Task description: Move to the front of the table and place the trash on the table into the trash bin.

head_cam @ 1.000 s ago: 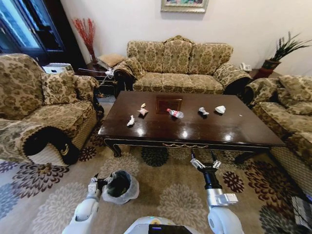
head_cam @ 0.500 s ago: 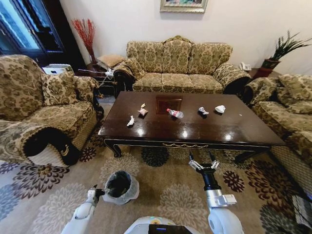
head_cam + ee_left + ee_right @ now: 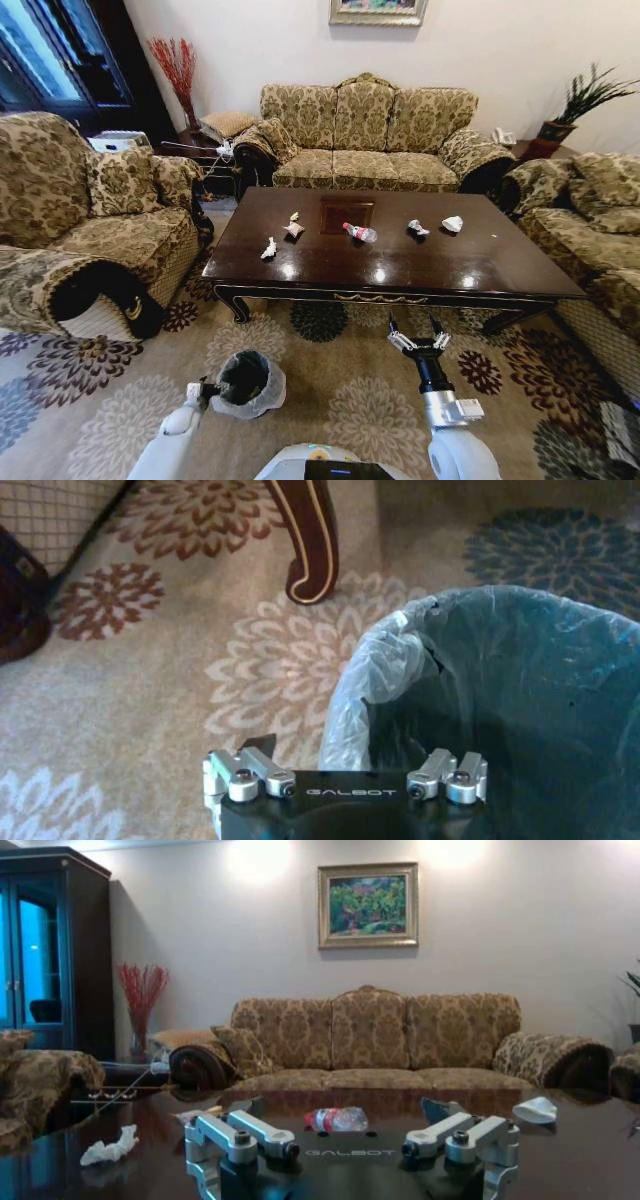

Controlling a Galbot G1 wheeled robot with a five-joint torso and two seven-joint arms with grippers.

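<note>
Trash lies on the glossy dark brown wood table (image 3: 400, 265), beyond both grippers. From left to right: a white paper wad (image 3: 268, 247), a tan paper wad (image 3: 293, 228), a small clear plastic bottle with a red cap (image 3: 361, 233), a crumpled white wad (image 3: 417, 228) and a flat white wad (image 3: 452, 224). The left gripper (image 3: 203, 390) is still mostly open at the rim of the small round black bin with a whitish bag liner (image 3: 248, 383), on the flowered carpet (image 3: 340, 390). The right gripper (image 3: 417, 336) is spread wide, holding nothing, before the table's near edge.

Open carpet (image 3: 340, 385) lies between the robot and the worktop (image 3: 400, 268), with only the trash bin (image 3: 247, 383) standing on it at the left. Sofas (image 3: 95, 225) close in on the worktop's left, far and right sides. The trash (image 3: 360, 233) lies well apart across the worktop, with bare wood between pieces.
</note>
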